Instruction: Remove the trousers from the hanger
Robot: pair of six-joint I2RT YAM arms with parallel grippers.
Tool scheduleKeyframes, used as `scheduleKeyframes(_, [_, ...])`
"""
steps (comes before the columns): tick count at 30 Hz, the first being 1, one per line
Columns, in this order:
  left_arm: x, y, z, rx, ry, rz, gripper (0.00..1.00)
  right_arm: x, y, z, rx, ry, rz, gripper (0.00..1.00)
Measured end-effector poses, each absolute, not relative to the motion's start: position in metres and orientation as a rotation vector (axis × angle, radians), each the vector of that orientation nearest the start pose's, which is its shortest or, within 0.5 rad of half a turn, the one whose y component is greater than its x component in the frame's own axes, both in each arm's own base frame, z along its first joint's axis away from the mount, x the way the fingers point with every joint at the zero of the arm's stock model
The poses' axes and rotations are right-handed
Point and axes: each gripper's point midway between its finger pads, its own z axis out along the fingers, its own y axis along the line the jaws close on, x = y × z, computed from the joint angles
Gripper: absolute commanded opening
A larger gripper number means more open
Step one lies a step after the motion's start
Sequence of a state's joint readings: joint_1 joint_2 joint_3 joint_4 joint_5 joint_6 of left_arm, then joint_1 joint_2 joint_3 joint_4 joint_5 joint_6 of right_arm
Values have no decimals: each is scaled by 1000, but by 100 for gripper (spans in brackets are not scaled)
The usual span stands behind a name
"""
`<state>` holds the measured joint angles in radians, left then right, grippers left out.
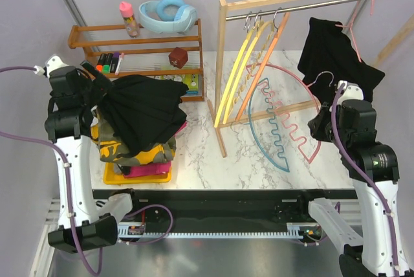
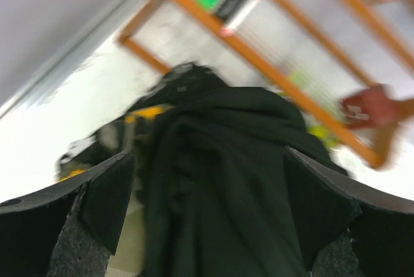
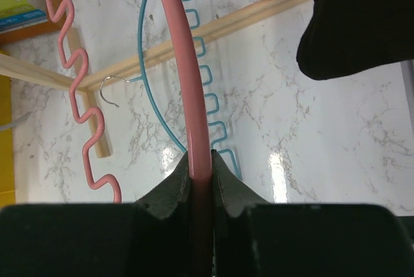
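Black trousers [image 1: 145,112] draped loosely atop a pile [image 1: 139,155] of folded trousers on a yellow tray [image 1: 113,177], far left of the table. Left gripper [image 2: 210,186] just above, fingers spread wide either side of the black cloth, gripping nothing. Wooden shelf [image 1: 136,47] close behind the pile. Mid-table, a wooden rack [image 1: 222,63]; a blue hanger [image 1: 275,141] lying flat beside it. Right gripper [image 3: 200,173] pinched tight on a pink hanger [image 3: 184,63]. Another black garment [image 1: 330,50] hanging from the rack's rail, far right.
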<state>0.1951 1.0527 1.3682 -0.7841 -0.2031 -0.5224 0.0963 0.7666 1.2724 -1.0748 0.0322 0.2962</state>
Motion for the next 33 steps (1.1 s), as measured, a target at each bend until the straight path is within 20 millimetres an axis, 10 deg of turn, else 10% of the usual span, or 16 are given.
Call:
scheduleKeyframes(7, [279,-4,405,-520,1703,-440,77,191,14,290,258,2185,112,0])
scheduleKeyframes(11, [251,-78,410,-262,1676,-739,77,184,14,284,257,2219,107,0])
scheduleKeyframes(18, [202,-200,353,153,1817,-1114,78,184,26,267,223,2293,170,0])
scheduleKeyframes(26, [146,-247,240,228,1888,-1393,98,182,46,256,147,2337,294,0])
scheduleKeyframes(33, [102,-314,225,237,1844,-1595,100,167,57,236,129,2367,380,0])
